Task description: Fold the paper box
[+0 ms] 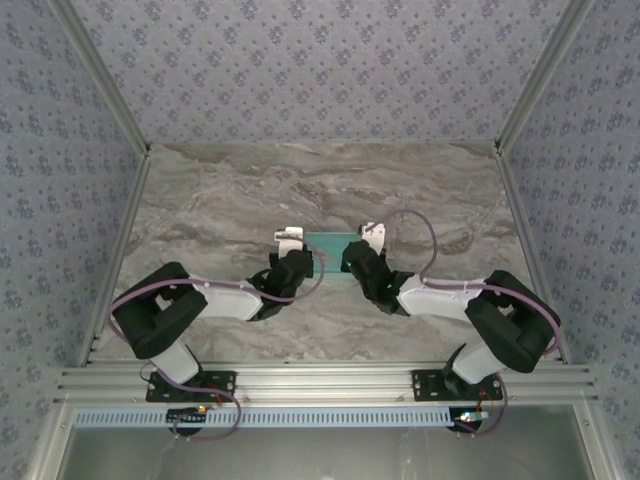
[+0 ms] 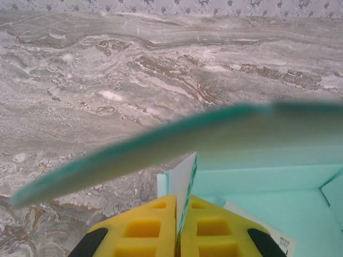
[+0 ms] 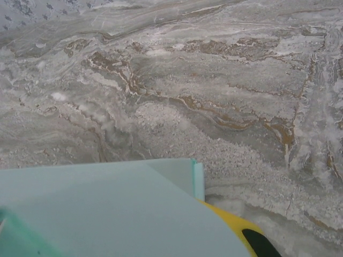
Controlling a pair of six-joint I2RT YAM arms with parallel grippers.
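At the near edge, the two arms are standing bolted to an aluminium rail and reaching inward over the table. The left claw is pinching shut on a thin upright panel of the paper box, its yellow pads pressing the card from both sides. The right claw is also closed, clamping the box's opposite end, with the pale sheet lying over its one visible yellow finger. The box is being held between the two claws, around the middle of the table. A long flap is hanging blurred across the left wrist view, and a small white tag is showing inside the box beside the pads.

The card is looking thin and springy, so pulling the ends apart or twisting them unevenly is risking a tear or a stray crease. The loose flap may be catching on a finger, and a light pinch could be letting the panel slip.

Beyond, the table is showing grey-brown marbling, and blue-grey patterned wallpaper is closing the cell in behind and on both sides.
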